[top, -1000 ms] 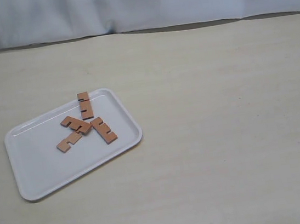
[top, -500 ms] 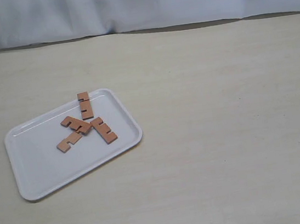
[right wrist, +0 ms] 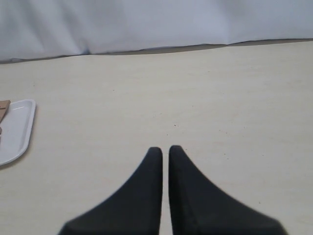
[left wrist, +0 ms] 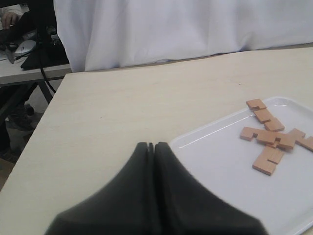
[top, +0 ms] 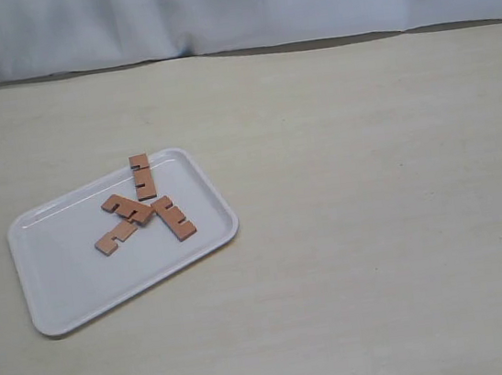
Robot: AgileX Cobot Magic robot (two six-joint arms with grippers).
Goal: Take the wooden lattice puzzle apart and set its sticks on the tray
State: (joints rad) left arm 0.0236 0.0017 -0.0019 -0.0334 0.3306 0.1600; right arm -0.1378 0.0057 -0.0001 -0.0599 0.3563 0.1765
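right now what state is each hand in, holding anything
Left hand: closed, holding nothing.
Right hand: closed but for a thin slit, holding nothing.

Reddish-brown sticks (top: 129,209); plain white tray (top: 68,276)

A pale cream table (top: 376,226) with faint wood grain fills most of the scene, evenly lit, with only soft shadows. Along its far edge a white cloth (top: 227,6) hangs in loose folds, with a thin dark gap under the hem. Past the table's far left corner, the left wrist view shows a grey desk (left wrist: 19,76) with dark clutter, a black cable (left wrist: 45,83) dropping from it, and dim floor below.
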